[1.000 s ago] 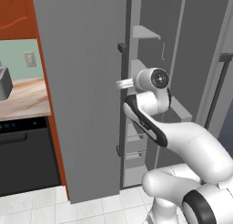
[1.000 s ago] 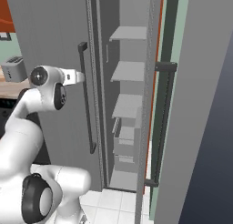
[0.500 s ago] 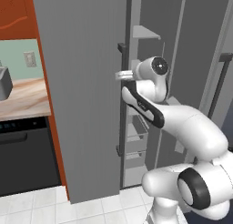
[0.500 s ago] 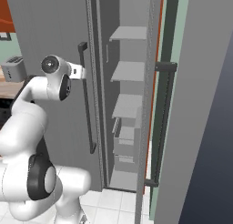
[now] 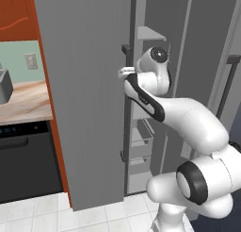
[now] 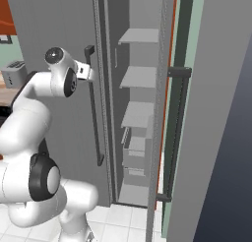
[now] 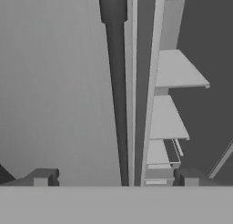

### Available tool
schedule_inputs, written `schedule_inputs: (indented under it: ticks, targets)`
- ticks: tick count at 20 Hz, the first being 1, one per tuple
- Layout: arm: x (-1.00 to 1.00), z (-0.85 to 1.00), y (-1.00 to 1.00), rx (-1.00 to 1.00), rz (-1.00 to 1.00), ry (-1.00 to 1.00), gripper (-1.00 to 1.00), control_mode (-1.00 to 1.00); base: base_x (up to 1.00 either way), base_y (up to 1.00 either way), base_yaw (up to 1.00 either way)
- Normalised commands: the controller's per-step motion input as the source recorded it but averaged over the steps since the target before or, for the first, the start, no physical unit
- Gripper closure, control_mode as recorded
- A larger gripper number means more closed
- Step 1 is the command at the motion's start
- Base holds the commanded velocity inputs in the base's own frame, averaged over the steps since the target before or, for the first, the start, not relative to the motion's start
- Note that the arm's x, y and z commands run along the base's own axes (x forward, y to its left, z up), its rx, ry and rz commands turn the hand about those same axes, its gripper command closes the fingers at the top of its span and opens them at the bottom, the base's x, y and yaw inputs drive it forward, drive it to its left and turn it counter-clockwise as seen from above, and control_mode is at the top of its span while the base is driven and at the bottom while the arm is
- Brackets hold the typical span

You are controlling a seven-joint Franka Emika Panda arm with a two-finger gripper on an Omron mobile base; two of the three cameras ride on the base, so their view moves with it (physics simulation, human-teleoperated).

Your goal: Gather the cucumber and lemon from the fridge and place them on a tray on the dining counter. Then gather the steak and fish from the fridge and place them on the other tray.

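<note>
From the left base view, my arm reaches up to the fridge door [image 5: 89,85], with my claw [image 5: 123,73] at the door's dark vertical handle [image 5: 126,103] near its top; past the door's edge the fridge [image 5: 155,61] stands ajar, showing grey shelves. From the right base view, my claw [image 6: 92,75] sits at the upper part of that handle [image 6: 94,108], and the shelves [image 6: 140,76] inside look bare; I cannot make out the cucumber, lemon, steak or fish on them. In the hand view, my claw [image 7: 116,177] is spread wide and grasping nothing, its fingertips [image 7: 42,176] on either side of the handle [image 7: 116,82].
</note>
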Motion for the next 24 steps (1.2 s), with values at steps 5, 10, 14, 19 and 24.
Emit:
schedule_inputs:
  ticks: [5, 10, 14, 19, 24]
  targets:
    - [0.22, -0.04, 0.01, 0.00, -0.05, 0.02, -1.00, -1.00, 0.00, 0.00, 0.00]
    - [0.23, -0.05, 0.00, 0.00, -0.01, 0.00, -1.00, -1.00, 0.00, 0.00, 0.00]
    - [0.11, -0.04, 0.00, 0.00, 0.00, 0.00, -1.00, -1.00, 0.00, 0.00, 0.00]
    - [0.16, -0.08, 0.00, 0.00, 0.00, 0.00, -1.00, -1.00, 0.00, 0.00, 0.00]
    - [0.25, -0.12, 0.00, 0.00, 0.00, 0.00, -1.00, -1.00, 0.00, 0.00, 0.00]
